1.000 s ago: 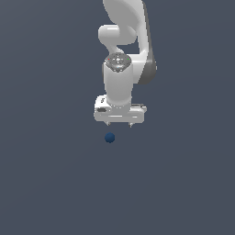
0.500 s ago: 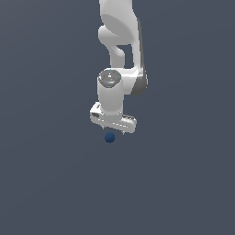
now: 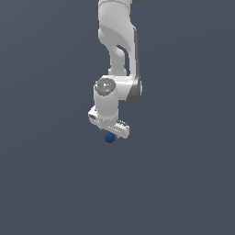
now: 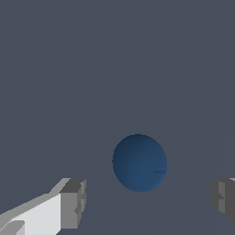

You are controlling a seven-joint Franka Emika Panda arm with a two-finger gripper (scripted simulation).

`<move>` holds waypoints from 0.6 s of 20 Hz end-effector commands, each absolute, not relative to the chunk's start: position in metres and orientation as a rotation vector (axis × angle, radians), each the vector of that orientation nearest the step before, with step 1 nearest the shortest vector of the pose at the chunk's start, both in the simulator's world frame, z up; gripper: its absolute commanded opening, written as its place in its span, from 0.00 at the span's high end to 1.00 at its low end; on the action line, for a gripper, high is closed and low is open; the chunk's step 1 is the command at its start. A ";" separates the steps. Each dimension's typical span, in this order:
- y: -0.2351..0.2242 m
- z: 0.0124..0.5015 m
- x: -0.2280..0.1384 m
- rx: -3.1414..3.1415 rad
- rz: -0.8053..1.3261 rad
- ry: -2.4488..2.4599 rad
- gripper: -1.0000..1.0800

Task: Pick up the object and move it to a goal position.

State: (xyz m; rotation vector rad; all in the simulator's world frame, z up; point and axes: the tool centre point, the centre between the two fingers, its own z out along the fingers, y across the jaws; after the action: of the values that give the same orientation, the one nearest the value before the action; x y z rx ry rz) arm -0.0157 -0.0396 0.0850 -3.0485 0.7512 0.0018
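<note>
A white Panda arm hangs over a plain slate-grey table, its gripper poised just above the ball, a small dark blue sphere resting on the surface. In the exterior view the ball peeks out from under the gripper's lower edge, partly covered by it, and whether the two touch cannot be told from that angle. The wrist view settles the grip: the fingers are spread wide, one pad on each side of the frame, and the ball sits in the open gap between them, touching neither and lying nearer the middle than either pad. The step in hand looks like the final approach before the grasp; nothing is held yet. The next move appears to call for a short further descent so the pads bracket the ball's widest part, then a steady squeeze, since a smooth round thing so much narrower than the gripper could roll or squirt out if the pads meet it off centre. No goal marker shows in either view. The table is bare, flat and uniform, and the room beyond it is an unbroken grey with no walls, edges or other things to be made out.
</note>
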 end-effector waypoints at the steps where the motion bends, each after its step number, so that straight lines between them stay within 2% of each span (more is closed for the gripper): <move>1: -0.042 0.082 -0.016 -3.043 0.000 0.779 0.04; 12: -0.042 0.060 -0.017 -3.043 0.001 0.780 0.04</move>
State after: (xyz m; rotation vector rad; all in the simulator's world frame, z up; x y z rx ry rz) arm -0.0165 -0.0417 0.0673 -3.0430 0.7790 -0.0007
